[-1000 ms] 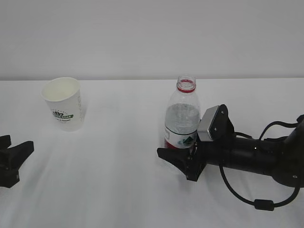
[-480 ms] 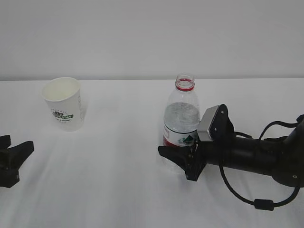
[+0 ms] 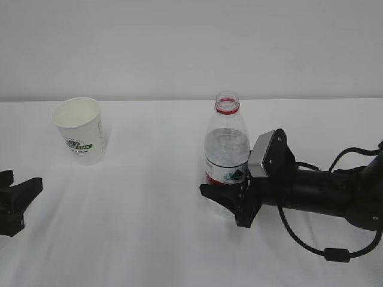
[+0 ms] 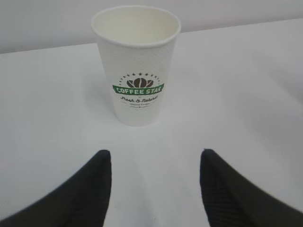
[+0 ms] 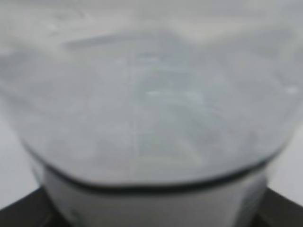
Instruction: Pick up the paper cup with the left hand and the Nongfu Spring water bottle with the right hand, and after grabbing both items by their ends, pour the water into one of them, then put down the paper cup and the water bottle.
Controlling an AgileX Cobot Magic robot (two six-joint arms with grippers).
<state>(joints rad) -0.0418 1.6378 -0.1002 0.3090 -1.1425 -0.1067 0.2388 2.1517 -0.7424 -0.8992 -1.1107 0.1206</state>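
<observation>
The paper cup (image 3: 81, 131) stands upright at the left rear of the white table; in the left wrist view the paper cup (image 4: 137, 71) is straight ahead, empty as far as I see. My left gripper (image 3: 24, 182) is open, short of the cup and not touching it, and the left gripper (image 4: 155, 158) has bare table between its fingers. The uncapped Nongfu Spring water bottle (image 3: 227, 143) holds water and leans slightly left. My right gripper (image 3: 222, 197) is shut on its lower body; the bottle (image 5: 151, 94) fills the view above the right gripper (image 5: 151, 210).
The white table (image 3: 149, 239) runs to a pale wall behind. The black right arm (image 3: 317, 194) with its grey plate (image 3: 261, 156) and a loose cable (image 3: 335, 254) lies low over the table's right side.
The right gripper's fingers have closed in on the bottle's base. The bottle has shifted a little left and up, its neck leaning left. The cup and left gripper have not moved.
</observation>
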